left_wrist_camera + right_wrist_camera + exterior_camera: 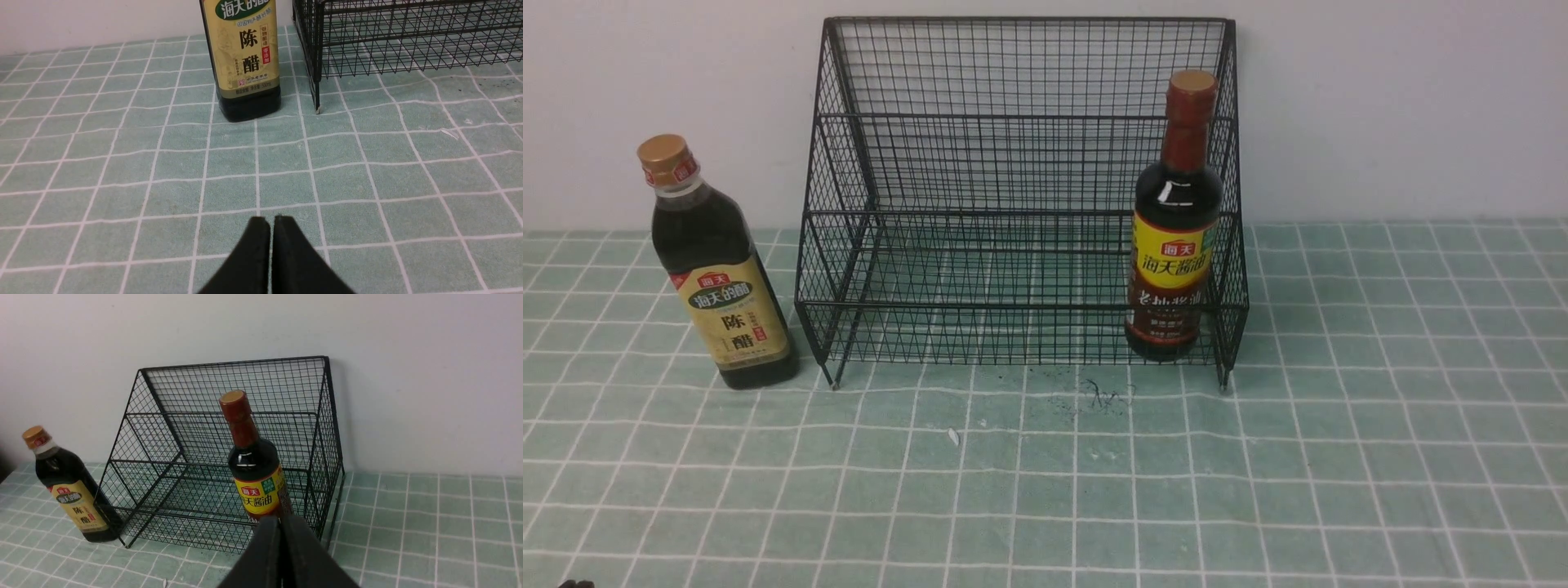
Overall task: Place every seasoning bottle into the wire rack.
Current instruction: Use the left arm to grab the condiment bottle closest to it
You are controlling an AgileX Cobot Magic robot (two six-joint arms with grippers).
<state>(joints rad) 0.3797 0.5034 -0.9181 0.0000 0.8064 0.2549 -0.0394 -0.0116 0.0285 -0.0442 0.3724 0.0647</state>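
The black wire rack (1021, 147) stands against the wall. Inside its lower tier, at the right end, the long-necked bottle (1174, 237) with brown-red cap and yellow-and-red label stands upright. The broad-shouldered bottle (719, 278) with gold cap and tan label stands on the cloth just left of the rack. In the left wrist view my left gripper (271, 222) is shut and empty, low over the cloth, well short of that bottle (247, 61). My right gripper (280, 522) is shut and empty, in front of the rack (229, 388) and apart from the long-necked bottle (253, 473). Neither gripper shows in the front view.
A green checked cloth (1045, 490) covers the table, with a dark smudge (1103, 396) and a small white scrap (953, 437) in front of the rack. The white wall (1405, 106) rises right behind the rack.
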